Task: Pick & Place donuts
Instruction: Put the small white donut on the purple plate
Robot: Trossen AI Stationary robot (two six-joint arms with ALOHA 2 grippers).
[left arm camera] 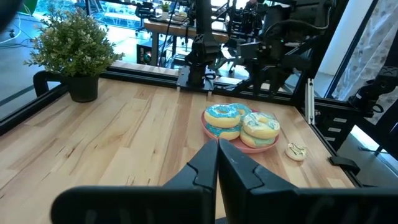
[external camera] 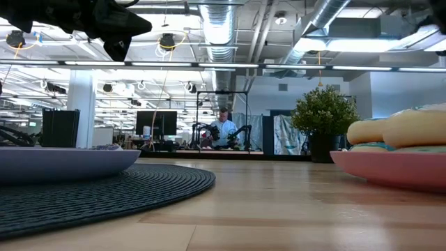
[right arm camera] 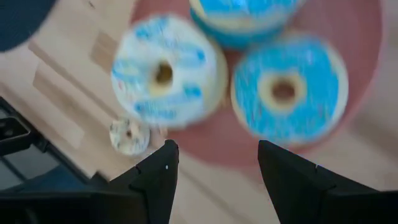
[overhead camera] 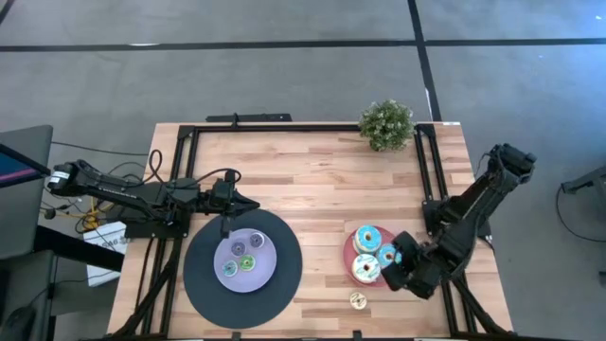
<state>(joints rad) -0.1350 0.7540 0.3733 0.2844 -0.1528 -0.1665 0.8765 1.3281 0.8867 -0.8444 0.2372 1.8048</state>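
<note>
Large donuts lie stacked on a pink plate [overhead camera: 349, 258]: on top, two iced blue [overhead camera: 368, 237] [right arm camera: 289, 90] and one white with blue streaks [right arm camera: 165, 71]. My right gripper [right arm camera: 214, 167] hovers open over the plate's near right side and touches nothing. A coin-sized pale donut [overhead camera: 357, 300] lies on the table near the plate. Several small donuts [overhead camera: 244, 258] sit on a lavender plate [overhead camera: 265, 267] on the big black disc [overhead camera: 204, 284]. My left gripper [left arm camera: 217, 158] is shut and empty above the disc's far edge [overhead camera: 227, 210].
A potted plant [overhead camera: 386, 124] stands at the table's far edge, right of centre. A black frame rail [overhead camera: 284, 127] runs around the table. Bare wood lies between the disc and the pink plate [overhead camera: 322, 204]. A person sits far off in the room [external camera: 224, 129].
</note>
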